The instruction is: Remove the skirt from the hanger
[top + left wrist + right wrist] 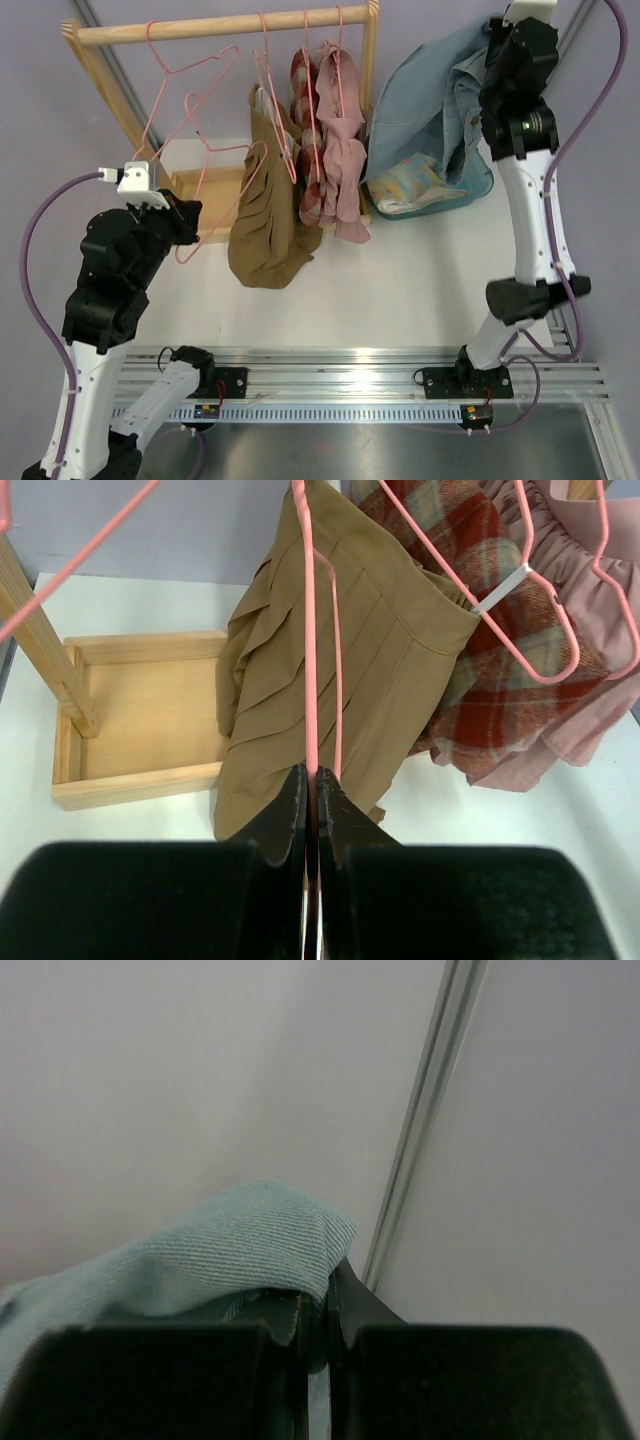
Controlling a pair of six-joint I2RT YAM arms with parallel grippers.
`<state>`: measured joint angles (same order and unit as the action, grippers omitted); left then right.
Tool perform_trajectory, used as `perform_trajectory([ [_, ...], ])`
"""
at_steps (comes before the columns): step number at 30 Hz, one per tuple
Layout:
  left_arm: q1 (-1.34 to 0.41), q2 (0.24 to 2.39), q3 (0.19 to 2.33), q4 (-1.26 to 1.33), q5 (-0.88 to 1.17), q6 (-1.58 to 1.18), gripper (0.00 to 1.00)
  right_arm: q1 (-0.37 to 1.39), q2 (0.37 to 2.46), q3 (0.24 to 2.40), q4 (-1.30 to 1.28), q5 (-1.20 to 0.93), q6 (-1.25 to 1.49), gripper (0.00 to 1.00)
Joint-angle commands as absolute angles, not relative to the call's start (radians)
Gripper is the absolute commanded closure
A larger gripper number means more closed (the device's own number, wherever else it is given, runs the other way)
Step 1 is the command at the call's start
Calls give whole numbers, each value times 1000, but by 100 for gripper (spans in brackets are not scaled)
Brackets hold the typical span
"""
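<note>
- The right claw (315, 1305) is clenched on a fold of the light blue denim skirt (430, 100), holding it high at the far right of the desk (400, 290).
- From that grip the denim skirt drapes down beside the right end of the wooden rack (220, 25), and its lower part hangs over the teal basket on the desk.
- The left claw (311, 780) is pinched tight on the thin wire of a pink hanger (309, 680), with its two fingers meeting around the wire.
- That pink hanger carries no cloth that I can see, and it stands tilted in front of the rack's left half.
- A tan pleated skirt (400, 660) hangs from another hanger on the rail, just behind the gripped wire in the left wrist view.
- A red plaid skirt (500, 710) and a pink skirt (345, 160) hang next to it, pressed close together.
- The rack's wooden base tray (140, 720) sits on the desk, left of the tan skirt.
</note>
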<state>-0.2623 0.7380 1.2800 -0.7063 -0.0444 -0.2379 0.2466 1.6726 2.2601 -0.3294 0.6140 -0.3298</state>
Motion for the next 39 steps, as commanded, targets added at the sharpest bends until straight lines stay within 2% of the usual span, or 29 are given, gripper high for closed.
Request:
perform_trajectory([
  [1,-267,721,1289,-675,-9,-255,100,169,1806,2414,-460,427,-100,100],
  [3,-267,722,1290,-681,-18,-252,100,169,1845,2399,-463,345,-28,100],
  [6,-267,753,1313,-678,-21,-258,100,169,1815,2229,-433,327,98,100],
  [8,-267,775,1348,-666,-29,-259,100,169,1772,2027,-426,258,200,100],
  [9,-267,800,1364,-658,-40,-256,100,170,1719,1957,-428,212,227,47],
  [10,-267,814,1379,-654,-46,-253,100,179,1688,1798,-420,181,248,1],
  [16,-268,984,1607,-652,-89,-187,100,285,1397,1211,-255,156,377,1],
  [22,-270,1147,1843,-666,-109,-160,100,339,1191,956,-219,106,410,1],
  [26,-268,1209,1917,-658,-124,-163,100,339,1140,904,-245,104,384,0],
  [34,-265,1368,2054,-722,-290,-114,100,341,1088,903,-276,55,396,1],
  [39,-161,1358,2001,-741,-308,-130,100,342,1080,893,-287,54,396,1],
])
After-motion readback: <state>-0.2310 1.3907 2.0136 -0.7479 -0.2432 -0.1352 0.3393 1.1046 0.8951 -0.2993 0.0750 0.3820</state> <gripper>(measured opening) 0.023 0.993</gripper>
